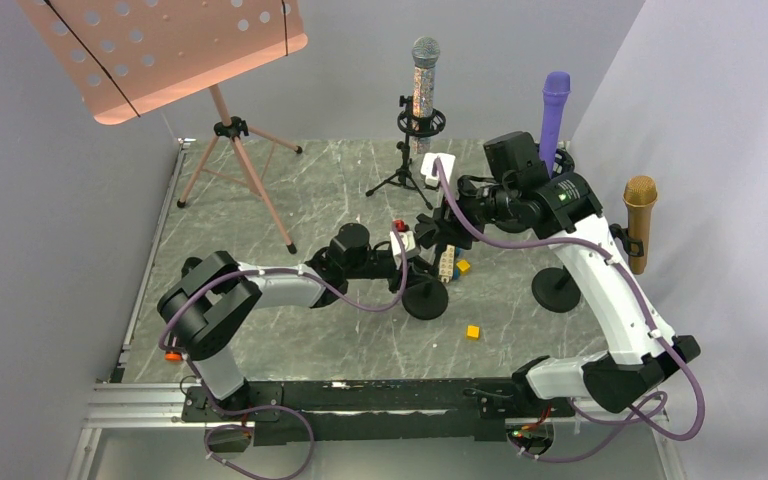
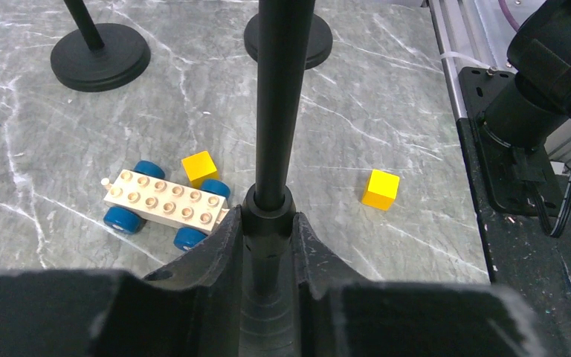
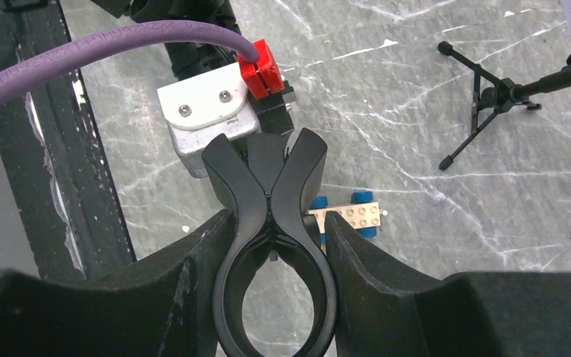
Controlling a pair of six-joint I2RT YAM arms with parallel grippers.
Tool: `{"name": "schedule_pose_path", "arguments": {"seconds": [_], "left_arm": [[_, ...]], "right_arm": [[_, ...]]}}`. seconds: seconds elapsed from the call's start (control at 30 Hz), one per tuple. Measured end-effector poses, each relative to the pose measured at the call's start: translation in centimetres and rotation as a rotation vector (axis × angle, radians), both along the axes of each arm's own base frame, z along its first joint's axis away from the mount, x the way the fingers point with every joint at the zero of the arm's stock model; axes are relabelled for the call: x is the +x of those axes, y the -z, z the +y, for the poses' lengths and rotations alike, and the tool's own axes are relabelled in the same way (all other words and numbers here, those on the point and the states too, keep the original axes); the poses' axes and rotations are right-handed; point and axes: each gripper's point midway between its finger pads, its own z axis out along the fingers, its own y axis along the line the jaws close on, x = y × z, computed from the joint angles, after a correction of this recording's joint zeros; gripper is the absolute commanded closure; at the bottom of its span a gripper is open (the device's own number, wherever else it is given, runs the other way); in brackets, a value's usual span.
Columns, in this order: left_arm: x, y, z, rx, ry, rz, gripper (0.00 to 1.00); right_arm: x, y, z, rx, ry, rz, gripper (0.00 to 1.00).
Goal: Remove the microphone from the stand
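Observation:
A black stand with a round base [image 1: 425,300] is at the table's middle. My left gripper [image 1: 407,248] is shut on its pole [image 2: 279,97], the fingers [image 2: 215,245] pressed on the collar. My right gripper [image 1: 436,232] is shut on the stand's black clip [image 3: 297,160]; the clip's ring is empty and I see the table through it. A silver microphone [image 1: 425,70] sits in a tripod stand at the back. A purple microphone [image 1: 555,100] and a gold microphone [image 1: 640,210] stand upright at the right.
A toy car of bricks [image 2: 167,204] and two yellow cubes [image 2: 381,190] [image 2: 199,167] lie by the stand. Two more round bases [image 2: 100,56] [image 2: 286,37] are nearby. A pink music stand [image 1: 160,50] is at the back left. The tripod's legs [image 3: 491,97] show in the right wrist view.

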Motion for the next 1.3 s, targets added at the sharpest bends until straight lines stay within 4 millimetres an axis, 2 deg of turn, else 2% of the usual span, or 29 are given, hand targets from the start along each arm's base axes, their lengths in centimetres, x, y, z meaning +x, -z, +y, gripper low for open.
{"name": "schedule_pose_path", "arguments": {"seconds": [0.17, 0.27, 0.33, 0.43, 0.57, 0.6, 0.7, 0.87, 1.0, 1.03, 1.1, 1.13, 1.2, 1.3], "left_arm": [[-0.3, 0.0, 0.3, 0.0, -0.008, 0.034, 1.0], [-0.8, -0.3, 1.6, 0.007, -0.018, 0.056, 1.0], [-0.8, -0.9, 3.4, 0.019, -0.039, 0.073, 1.0], [0.3, -2.3, 6.6, 0.039, -0.105, 0.049, 1.0], [1.8, -4.1, 11.5, 0.102, -0.232, -0.063, 1.0], [2.0, -4.2, 12.6, 0.129, -0.264, -0.1, 1.0], [1.9, -3.4, 14.4, 0.195, -0.3, -0.159, 1.0], [1.2, -0.5, 16.1, 0.305, -0.309, -0.183, 1.0], [1.3, -0.8, 17.0, 0.334, -0.31, -0.243, 1.0], [1.3, -0.7, 17.1, 0.34, -0.309, -0.247, 0.98], [1.3, -0.3, 17.5, 0.361, -0.306, -0.25, 0.6], [1.3, 0.0, 17.7, 0.372, -0.305, -0.24, 0.46], [1.0, 0.7, 17.9, 0.393, -0.298, -0.197, 0.37], [0.4, 1.4, 17.4, 0.409, -0.264, -0.112, 0.33]], "right_arm": [[0.3, -0.1, 0.3, 0.041, 0.019, 0.026, 1.0], [0.4, -0.4, 1.0, 0.085, 0.03, 0.056, 1.0], [0.7, -1.0, 1.6, 0.128, 0.051, 0.071, 1.0], [1.8, -2.0, 2.6, 0.2, 0.107, 0.083, 1.0], [3.8, -2.7, 4.1, 0.295, 0.193, 0.127, 1.0], [4.3, -2.5, 4.4, 0.311, 0.216, 0.15, 1.0], [5.1, -1.3, 5.4, 0.336, 0.274, 0.236, 1.0], [5.5, 2.6, 6.3, 0.313, 0.347, 0.387, 1.0], [5.9, 2.9, 6.2, 0.338, 0.359, 0.389, 1.0], [5.9, 2.8, 6.2, 0.345, 0.357, 0.387, 1.0], [5.7, 2.9, 6.1, 0.358, 0.349, 0.384, 1.0], [5.6, 2.9, 6.1, 0.362, 0.345, 0.384, 1.0], [5.4, 2.9, 6.1, 0.373, 0.331, 0.378, 1.0], [4.9, 2.8, 6.2, 0.383, 0.299, 0.367, 1.0]]}}
